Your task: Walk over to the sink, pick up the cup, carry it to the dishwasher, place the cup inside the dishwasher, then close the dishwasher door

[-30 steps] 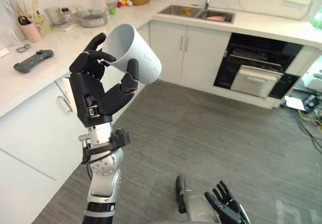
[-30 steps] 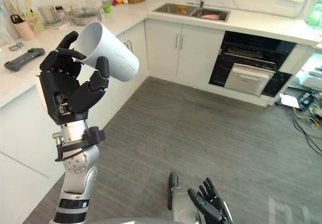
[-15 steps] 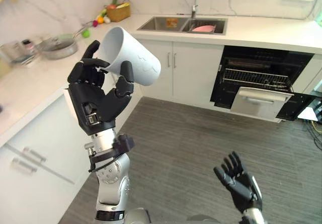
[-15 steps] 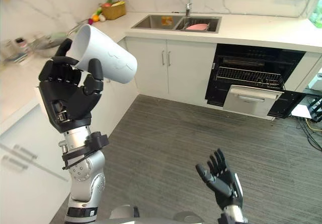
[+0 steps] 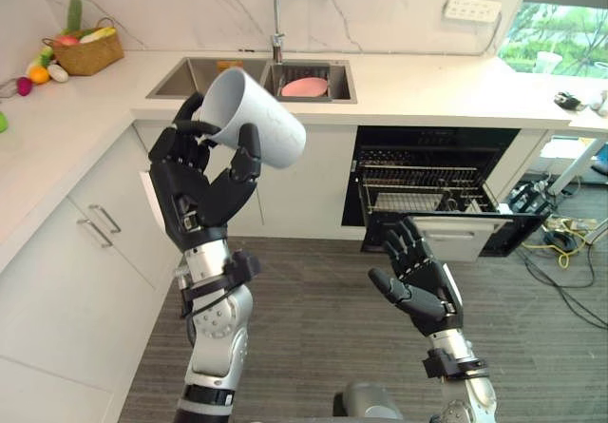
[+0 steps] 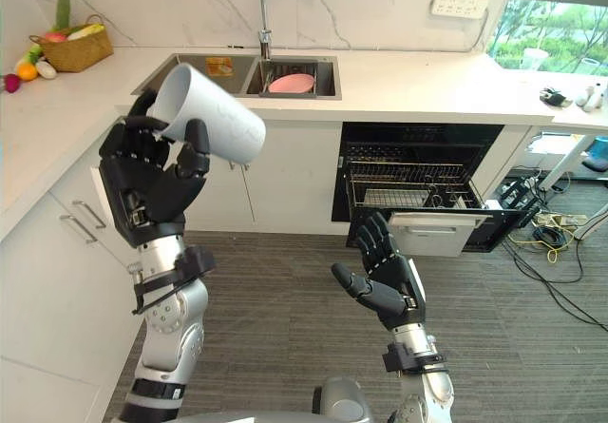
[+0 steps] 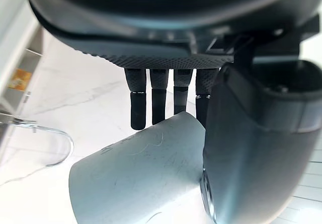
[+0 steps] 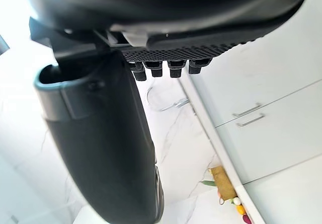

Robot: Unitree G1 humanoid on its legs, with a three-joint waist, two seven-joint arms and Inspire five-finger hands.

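Robot hand [image 8: 100, 148], white cabinets [image 8: 266, 138], fruit basket [image 8: 223, 180]

sink [image 5: 195, 76]: top centre, set in counter [image 5: 427, 90]
basket [image 5: 84, 50]: upper left, on counter
dishwasher [image 5: 432, 190]: right of centre, under counter
cup [image 5: 261, 124]: left of centre, in left hand [image 5: 195, 200]
right hand [image 5: 423, 285]: lower right, before dishwasher

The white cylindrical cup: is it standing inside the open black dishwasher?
No, the left hand holds the cup tilted in the air, apart from the dishwasher.
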